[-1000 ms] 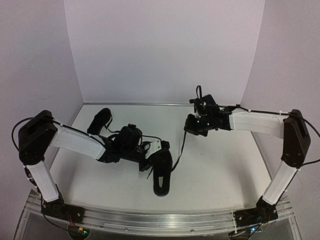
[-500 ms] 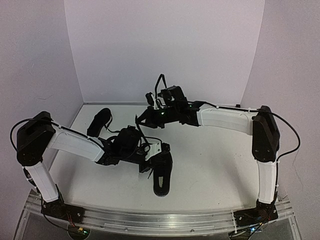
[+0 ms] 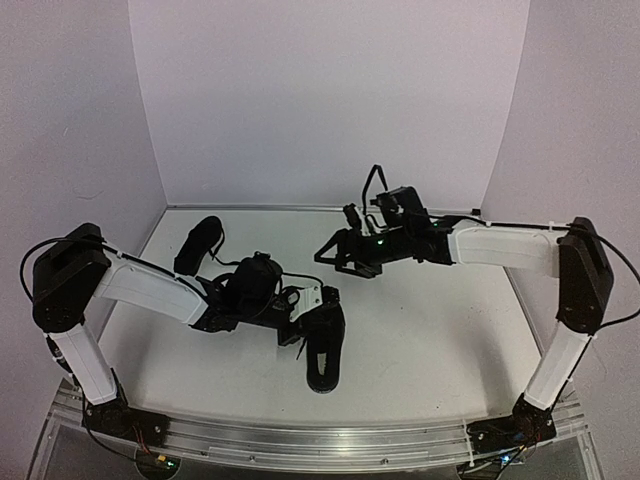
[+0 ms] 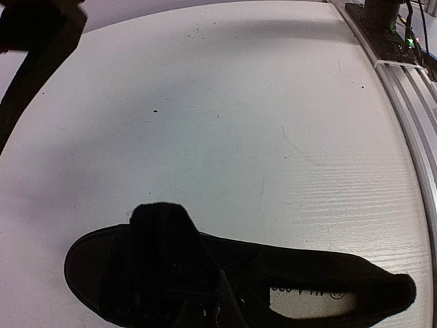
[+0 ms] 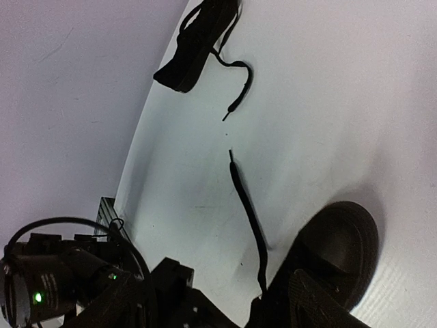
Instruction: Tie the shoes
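The left gripper [image 3: 303, 312] is pressing its jaws together over the near shoe [image 3: 325, 355], which is lying toward 6 o'clock on the table [image 3: 440, 330]. The right gripper [image 3: 335, 256] is hanging spread and empty at that shoe's 12 o'clock, while the other shoe [image 3: 200, 243] is lying at 10 o'clock.

On the white surface [image 3: 450, 340], the near shoe [image 3: 326, 355] lies with the left tool [image 3: 303, 312] closed down at its lacing, the far shoe [image 3: 200, 243] sits back left, and the right tool [image 3: 330, 258] hangs spread-fingered above the middle.

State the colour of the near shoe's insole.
Off-white insole, with dark print; clearest in the left wrist view.
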Robot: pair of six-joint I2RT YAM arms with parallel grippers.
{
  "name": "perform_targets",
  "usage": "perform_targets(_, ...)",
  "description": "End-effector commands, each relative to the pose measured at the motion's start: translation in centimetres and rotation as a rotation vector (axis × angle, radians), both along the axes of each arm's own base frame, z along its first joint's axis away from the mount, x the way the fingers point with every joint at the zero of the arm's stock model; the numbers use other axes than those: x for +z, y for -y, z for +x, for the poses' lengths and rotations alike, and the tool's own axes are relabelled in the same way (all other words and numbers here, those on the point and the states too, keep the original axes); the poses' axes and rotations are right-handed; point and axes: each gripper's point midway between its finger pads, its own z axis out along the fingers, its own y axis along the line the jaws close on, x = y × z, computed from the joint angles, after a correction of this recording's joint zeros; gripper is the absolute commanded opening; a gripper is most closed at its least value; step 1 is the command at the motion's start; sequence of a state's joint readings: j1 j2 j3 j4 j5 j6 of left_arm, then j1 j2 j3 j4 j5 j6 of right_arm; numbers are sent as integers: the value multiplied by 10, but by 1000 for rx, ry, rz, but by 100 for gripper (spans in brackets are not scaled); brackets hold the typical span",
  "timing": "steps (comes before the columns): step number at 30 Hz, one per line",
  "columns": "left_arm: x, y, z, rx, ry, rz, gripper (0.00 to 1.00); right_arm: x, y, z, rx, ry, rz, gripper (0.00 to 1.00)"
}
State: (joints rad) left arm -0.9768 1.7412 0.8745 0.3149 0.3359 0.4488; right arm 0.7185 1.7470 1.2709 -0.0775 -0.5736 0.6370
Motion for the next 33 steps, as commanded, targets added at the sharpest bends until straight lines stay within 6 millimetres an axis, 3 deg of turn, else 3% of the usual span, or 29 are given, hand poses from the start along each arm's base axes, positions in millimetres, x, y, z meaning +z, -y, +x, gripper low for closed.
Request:
perform_targets(1,19,9,6,7,38,-52,0,-3,11,-34,19,-43,46,65)
perform_targets(6,20,12,7,8,35,-58,0,-16,17,-53,10,-93,95,62)
perform_targets(14,18,12,7,9,29,-51,0,-37,2,-70,47,-130,65,58)
perform_targets(26,18,15,9,8,27,-48,0,-67,-6,-76,41,-184,12,31)
perform_targets(33,17,15,9,7,29,-41,0,-71,-7,-75,35,-188,3,13)
